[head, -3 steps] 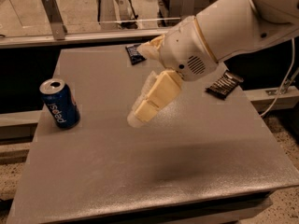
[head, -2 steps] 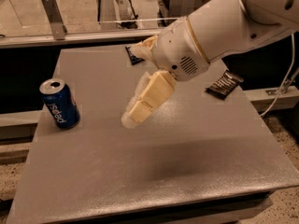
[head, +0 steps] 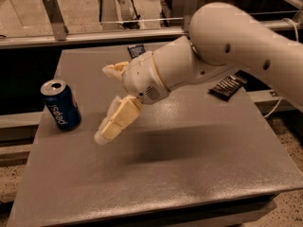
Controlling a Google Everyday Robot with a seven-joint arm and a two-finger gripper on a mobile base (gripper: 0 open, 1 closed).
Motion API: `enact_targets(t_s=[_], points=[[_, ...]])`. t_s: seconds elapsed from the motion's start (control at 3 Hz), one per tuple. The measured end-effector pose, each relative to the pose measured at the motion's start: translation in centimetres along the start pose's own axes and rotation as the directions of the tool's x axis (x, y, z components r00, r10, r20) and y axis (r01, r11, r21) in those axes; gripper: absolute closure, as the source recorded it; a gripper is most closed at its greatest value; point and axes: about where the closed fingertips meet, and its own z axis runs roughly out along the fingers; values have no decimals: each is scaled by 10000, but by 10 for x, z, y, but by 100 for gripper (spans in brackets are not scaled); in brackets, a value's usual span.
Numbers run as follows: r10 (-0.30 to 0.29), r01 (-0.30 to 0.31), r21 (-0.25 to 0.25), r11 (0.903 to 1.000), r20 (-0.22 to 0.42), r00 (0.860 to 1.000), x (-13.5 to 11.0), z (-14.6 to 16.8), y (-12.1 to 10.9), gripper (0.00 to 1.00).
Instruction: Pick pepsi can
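Observation:
The pepsi can (head: 60, 105), blue with a silver top and white lettering, stands upright near the left edge of the grey table (head: 189, 174). My gripper (head: 103, 103) hovers above the table just right of the can, at about the can's height and apart from it. It is open and empty. One cream finger (head: 116, 121) points down-left, and the other (head: 113, 70) sits higher up. My white arm reaches in from the upper right.
A flat dark snack packet (head: 228, 86) lies at the table's right edge, and another (head: 136, 50) at the far edge, partly behind my arm. A metal rail with posts (head: 53, 14) runs behind the table. The floor shows below the table at its left and right.
My gripper and arm have moved left across the table, closing on the can. The can has not moved.

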Motion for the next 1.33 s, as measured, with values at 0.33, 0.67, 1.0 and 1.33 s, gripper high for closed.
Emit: enact_targets(t_s=[0.33, 0.67, 1.0, 1.33], points=[[-158, 160, -23, 9999, 713, 9973, 2, 35, -16, 0], [-152, 167, -98, 9998, 1400, 9900, -4, 65, -24, 0], [23, 30, -269, 9996, 1929, 9812, -8, 92, -27, 0], [271, -198, -332, 9993, 2354, 9715, -10, 111, -26, 0]])
